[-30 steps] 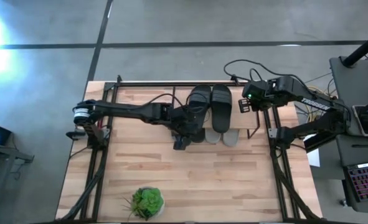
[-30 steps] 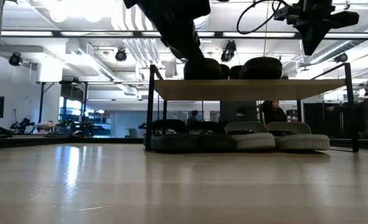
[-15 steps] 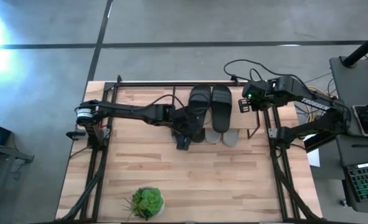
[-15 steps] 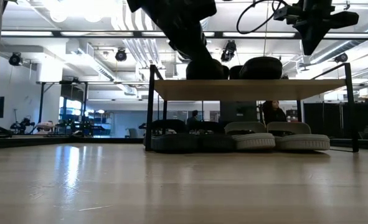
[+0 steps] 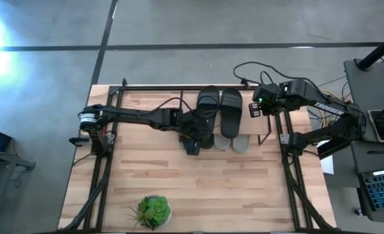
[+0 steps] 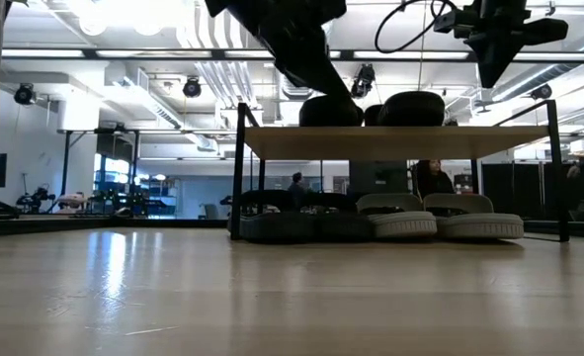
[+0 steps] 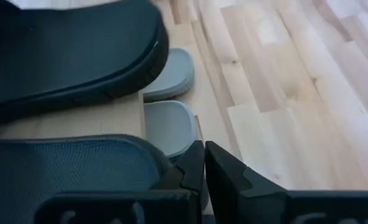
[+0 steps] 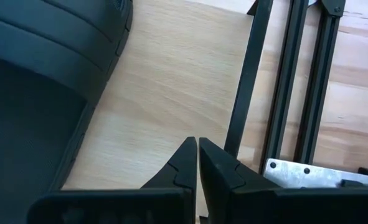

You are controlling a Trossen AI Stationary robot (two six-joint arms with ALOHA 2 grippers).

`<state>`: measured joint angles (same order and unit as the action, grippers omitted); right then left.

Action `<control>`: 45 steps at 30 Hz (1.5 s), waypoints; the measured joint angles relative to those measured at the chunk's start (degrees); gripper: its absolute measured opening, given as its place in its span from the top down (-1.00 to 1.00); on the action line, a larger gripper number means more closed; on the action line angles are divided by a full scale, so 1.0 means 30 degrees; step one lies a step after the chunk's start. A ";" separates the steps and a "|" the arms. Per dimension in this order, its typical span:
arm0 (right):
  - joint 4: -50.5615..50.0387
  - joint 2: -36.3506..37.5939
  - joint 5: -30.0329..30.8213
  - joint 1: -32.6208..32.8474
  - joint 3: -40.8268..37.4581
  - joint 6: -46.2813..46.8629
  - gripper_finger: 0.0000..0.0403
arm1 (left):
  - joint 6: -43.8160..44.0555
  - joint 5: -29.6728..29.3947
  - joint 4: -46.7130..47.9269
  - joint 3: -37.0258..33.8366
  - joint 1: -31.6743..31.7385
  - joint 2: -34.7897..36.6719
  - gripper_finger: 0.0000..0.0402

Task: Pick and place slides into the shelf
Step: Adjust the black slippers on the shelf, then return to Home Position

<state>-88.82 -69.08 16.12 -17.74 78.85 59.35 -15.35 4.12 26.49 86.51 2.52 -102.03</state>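
Observation:
The shelf stands at the table's far middle, its top board on thin black legs. Two black slides lie side by side on the board. Under it stand the light grey slides and the charcoal slides. My left gripper is shut at the near end of the left black slide. My right gripper is shut and hangs above the board's right end, touching nothing. My left gripper has its shut fingers against the rim of the near end of the left black slide, with the outer side of one finger. It comes slanting down from the table's left. The slide lies flat on the shelf's board.
A small green plant stands near the table's front edge. The shelf's black right legs rise close beside my right gripper. Bare tabletop lies between shelf and plant. A person shows in the room behind.
My left gripper has tipped a little at the near end of the left black slide without leaving its place. The slide has shifted slightly on the board and shows more fully in the low view.

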 joint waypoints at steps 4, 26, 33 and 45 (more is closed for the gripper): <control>-0.0002 0.0002 -0.0231 0.0229 0.0000 -0.0434 0.96 | 0.0001 0.0015 0.0498 0.0024 -0.0319 0.0736 1.00; 1.0973 0.0124 0.0102 0.9336 0.0668 -0.4652 0.96 | 0.7445 0.0044 0.1071 -0.3666 -0.0515 1.2980 1.00; 2.0787 -0.0353 -0.1391 1.0502 -0.1584 -0.7945 0.96 | 0.9935 0.1977 0.0185 -0.7897 -0.0960 1.6213 1.00; 3.1309 -0.0083 -0.3939 1.0273 -0.9756 -0.6922 0.96 | 1.2515 0.2302 -1.0027 -1.6785 -0.1960 2.1224 1.00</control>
<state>5.11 -69.33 4.30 13.08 49.58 38.59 22.19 11.02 -3.59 36.16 -3.36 -38.36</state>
